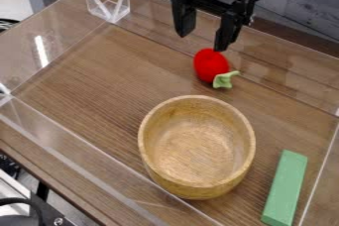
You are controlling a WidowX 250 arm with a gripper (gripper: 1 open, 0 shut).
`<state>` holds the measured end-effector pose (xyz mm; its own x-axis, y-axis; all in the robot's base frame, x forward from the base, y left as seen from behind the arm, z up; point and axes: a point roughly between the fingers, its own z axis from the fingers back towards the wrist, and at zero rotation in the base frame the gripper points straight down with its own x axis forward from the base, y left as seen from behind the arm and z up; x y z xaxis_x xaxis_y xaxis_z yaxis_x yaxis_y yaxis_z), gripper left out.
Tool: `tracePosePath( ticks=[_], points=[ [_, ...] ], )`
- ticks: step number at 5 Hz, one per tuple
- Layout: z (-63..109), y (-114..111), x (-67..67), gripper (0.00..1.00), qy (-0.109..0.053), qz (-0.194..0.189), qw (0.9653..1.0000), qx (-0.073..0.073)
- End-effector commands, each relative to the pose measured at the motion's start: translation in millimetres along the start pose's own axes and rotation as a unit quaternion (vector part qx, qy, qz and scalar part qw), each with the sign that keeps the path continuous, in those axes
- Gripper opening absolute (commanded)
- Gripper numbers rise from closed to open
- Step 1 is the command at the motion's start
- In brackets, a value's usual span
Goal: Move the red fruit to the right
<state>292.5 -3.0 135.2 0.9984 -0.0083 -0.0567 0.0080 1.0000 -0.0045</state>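
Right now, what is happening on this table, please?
A robot arm hangs its open pincer just above a small red strawberry toy, which lies on the wooden table inside clear plastic walls. Nothing is gripped yet. A wooden bowl sits nearer the camera, and a flat green block lies to its right.

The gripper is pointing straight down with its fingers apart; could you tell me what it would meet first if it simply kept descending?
Probably the red fruit, which sits just below the open gripper; depth from this one view is uncertain, so it might reach the wooden table behind it instead.
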Motion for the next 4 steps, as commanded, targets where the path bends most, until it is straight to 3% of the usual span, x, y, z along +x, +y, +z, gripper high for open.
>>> tracePosePath(
  ticks=[1, 3, 4],
  points=[
    [2.4, 4, -6.0, 1.00, -0.006, -0.017, 0.9998, 0.000],
    [17.2, 25, -13.3, 1.00, -0.035, -0.027, 0.9990, -0.003],
    [23.5, 48, -14.9, 1.00, -0.049, -0.018, 0.9986, 0.000]
  ],
)
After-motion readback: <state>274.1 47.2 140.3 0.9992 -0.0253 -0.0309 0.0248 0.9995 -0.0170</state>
